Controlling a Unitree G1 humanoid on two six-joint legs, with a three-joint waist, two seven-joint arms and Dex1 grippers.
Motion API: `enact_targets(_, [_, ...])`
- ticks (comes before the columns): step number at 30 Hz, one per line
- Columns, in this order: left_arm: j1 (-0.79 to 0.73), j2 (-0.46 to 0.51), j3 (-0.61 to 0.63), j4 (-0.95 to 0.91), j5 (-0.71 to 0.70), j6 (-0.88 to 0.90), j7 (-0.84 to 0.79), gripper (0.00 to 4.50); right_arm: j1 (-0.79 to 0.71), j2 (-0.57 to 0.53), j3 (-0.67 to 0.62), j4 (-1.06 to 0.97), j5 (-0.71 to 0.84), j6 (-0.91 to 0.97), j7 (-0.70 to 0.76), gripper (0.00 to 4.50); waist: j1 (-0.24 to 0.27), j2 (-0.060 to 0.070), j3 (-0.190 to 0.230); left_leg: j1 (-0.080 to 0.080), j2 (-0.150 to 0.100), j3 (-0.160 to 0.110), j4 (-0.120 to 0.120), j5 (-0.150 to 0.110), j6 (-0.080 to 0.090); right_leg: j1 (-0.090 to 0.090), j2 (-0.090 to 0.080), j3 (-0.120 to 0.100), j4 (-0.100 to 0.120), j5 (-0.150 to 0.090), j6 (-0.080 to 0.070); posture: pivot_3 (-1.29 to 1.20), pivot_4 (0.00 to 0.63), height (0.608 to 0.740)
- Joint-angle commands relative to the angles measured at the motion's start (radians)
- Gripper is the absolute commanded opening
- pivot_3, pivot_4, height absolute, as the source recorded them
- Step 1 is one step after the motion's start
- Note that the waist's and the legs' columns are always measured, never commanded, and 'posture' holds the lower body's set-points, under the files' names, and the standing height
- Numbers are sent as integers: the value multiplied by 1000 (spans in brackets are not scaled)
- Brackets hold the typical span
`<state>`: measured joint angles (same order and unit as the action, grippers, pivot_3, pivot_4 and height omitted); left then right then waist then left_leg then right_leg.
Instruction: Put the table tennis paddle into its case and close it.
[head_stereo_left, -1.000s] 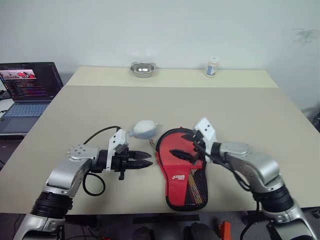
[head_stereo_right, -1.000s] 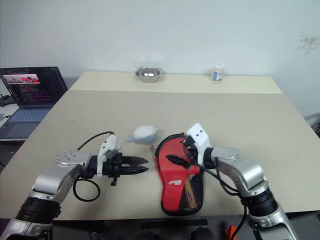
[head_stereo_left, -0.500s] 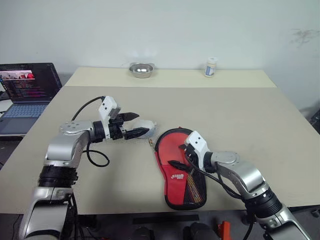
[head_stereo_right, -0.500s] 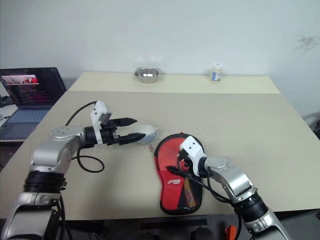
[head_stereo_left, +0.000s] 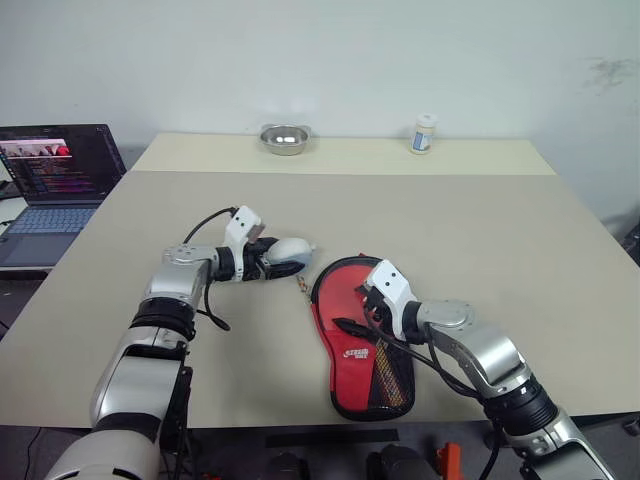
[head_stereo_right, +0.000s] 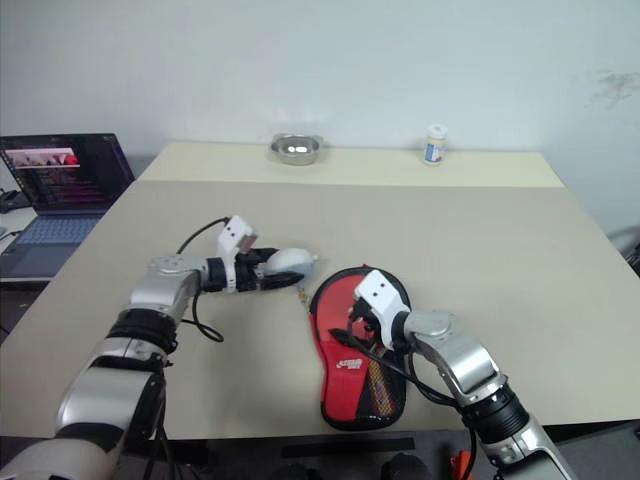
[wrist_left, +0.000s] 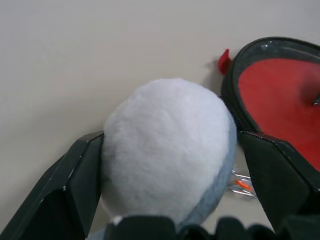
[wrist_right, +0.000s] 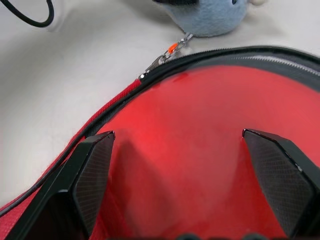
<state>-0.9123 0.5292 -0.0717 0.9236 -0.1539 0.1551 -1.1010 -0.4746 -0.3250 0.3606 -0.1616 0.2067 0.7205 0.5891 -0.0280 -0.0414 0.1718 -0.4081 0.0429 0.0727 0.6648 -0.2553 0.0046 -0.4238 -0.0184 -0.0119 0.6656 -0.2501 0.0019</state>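
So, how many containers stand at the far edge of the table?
2: a metal bowl toward the left of the far edge, and a small white bottle toward the right. None seems hidden.

table (head_stereo_left: 480, 230) | on it: case (head_stereo_left: 365, 365), plush toy (head_stereo_left: 288, 252), bowl (head_stereo_left: 283, 138), bottle (head_stereo_left: 424, 134)

Red case (head_stereo_left: 362, 345) with black zipper edging; white-and-pale-blue plush toy (head_stereo_left: 288, 254); beige table (head_stereo_left: 480, 230).
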Motion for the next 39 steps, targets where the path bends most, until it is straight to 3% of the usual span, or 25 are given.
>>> enact_targets(1, [-37, -22, 4, 62, 25, -50, -5, 4442, -15, 3, -10, -39, -14, -33, 2, 4500, 0, 0, 0, 0, 0, 0, 0, 0, 0, 0, 0, 0, 0, 0, 0, 0, 150, 740])
enact_targets(4, [-42, -32, 10, 89, 33, -60, -14, 3845, -14, 8, -8, -31, -29, -44, -3, 4500, 0, 0, 0, 0, 0, 0, 0, 0, 0, 0, 0, 0, 0, 0, 0, 0, 150, 740])
enact_targets(12, [-18, -46, 27, 31, 19, -17, -22, 1154, 48, -4, 42, 1, -68, 15, 5, 4500, 2, -1, -1, 0, 0, -1, 0, 0, 0, 0, 0, 0, 0, 0, 0, 0, 150, 740])
enact_targets(16, [-44, -74, 9, -3, 56, -22, 52, 396, 78, -22, 64, 0, -71, 67, 22, 4500, 4, -2, -2, 0, -1, -2, 1, 0, 0, 2, -1, -1, 0, 0, 0, 0, 150, 740])
enact_targets(28, [-330, -245, -39, 313, 214, -112, 289, 308, 68, -41, 61, 50, -74, 113, 50, 4500, 14, -2, -3, 1, -3, -2, 6, 0, 0, 4, 1, -1, 1, 1, 5, 0, 150, 740])
enact_targets(39, [-429, -325, -187, 438, 492, -233, 653, 307, 85, -78, 85, 0, -63, 177, 91, 4500, 21, -3, -3, 1, -4, -2, 6, 0, 0, 4, 1, -1, 1, 1, 5, 0, 150, 740])
